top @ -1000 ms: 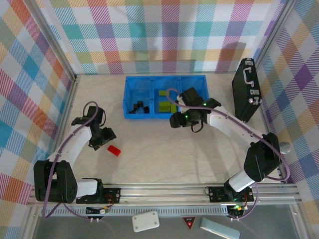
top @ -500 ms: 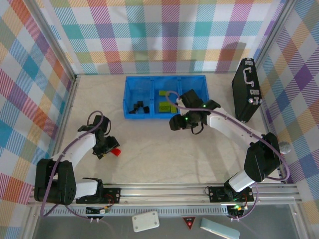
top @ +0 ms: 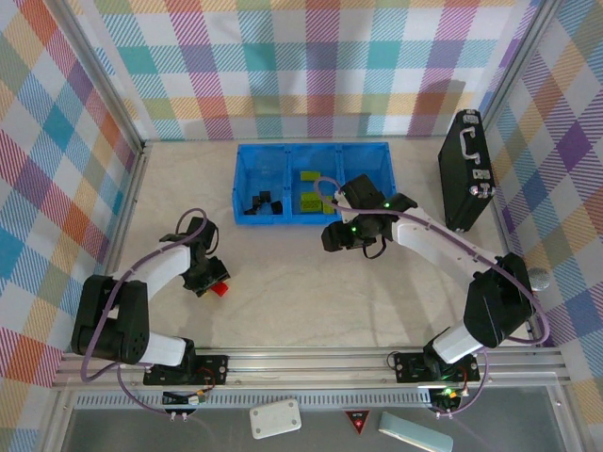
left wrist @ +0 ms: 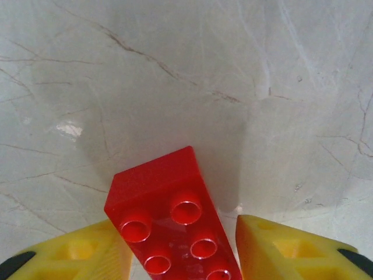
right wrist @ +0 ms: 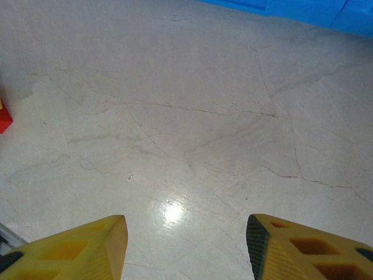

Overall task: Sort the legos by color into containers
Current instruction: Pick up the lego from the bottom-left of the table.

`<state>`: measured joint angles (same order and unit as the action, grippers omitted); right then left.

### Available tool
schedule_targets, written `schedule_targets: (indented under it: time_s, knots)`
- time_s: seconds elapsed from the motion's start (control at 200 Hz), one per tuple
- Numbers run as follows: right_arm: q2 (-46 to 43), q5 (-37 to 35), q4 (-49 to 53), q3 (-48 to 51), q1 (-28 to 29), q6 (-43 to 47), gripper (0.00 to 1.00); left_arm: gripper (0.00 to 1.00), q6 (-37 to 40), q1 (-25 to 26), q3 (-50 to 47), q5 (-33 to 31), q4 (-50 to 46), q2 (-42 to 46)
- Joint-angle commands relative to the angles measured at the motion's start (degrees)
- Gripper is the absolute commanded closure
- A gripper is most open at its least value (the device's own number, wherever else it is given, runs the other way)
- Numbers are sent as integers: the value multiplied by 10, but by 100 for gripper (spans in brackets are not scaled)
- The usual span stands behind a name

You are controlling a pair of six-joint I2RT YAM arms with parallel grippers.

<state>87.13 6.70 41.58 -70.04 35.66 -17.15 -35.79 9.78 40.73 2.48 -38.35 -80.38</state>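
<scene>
One red lego (top: 219,288) lies flat on the table at the left. It sits studs up (left wrist: 175,221) between the yellow fingers of my left gripper (top: 211,278), which is open around it (left wrist: 180,226); a gap shows on the right side. The blue bin (top: 247,162) stands at the back middle. Several black legos (top: 259,205) lie in its left compartment and lime-green ones (top: 314,198) in the middle one. My right gripper (top: 333,235) hovers open just in front of the bin, nothing between its fingers (right wrist: 185,224). A corner of the red lego (right wrist: 3,116) shows at the left edge.
A black case with a handle (top: 466,169) lies along the right wall. The bin's front wall (right wrist: 303,9) runs along the top of the right wrist view. Bare marbled table (top: 311,292) spreads between the two arms.
My left gripper has swung right and toward the near edge, onto the red lego, and now straddles it. The right gripper has drifted slightly back from the bin.
</scene>
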Motion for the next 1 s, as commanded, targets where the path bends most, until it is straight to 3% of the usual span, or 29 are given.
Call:
schedule_targets:
  time_s: [0.0,0.465,0.815,0.995]
  knots:
    - [-22,2,-2,8,4,-2,42,55,-5,11,17,3,4,-8]
    - [-52,-17,2,28,4,-6,42,63,2,41,57,-5,-13,-25]
    - [-97,-82,12,65,4,-20,41,64,5,97,136,3,-20,-70]
    - [-125,-36,-13,93,4,-39,40,64,3,132,190,21,-17,-100]
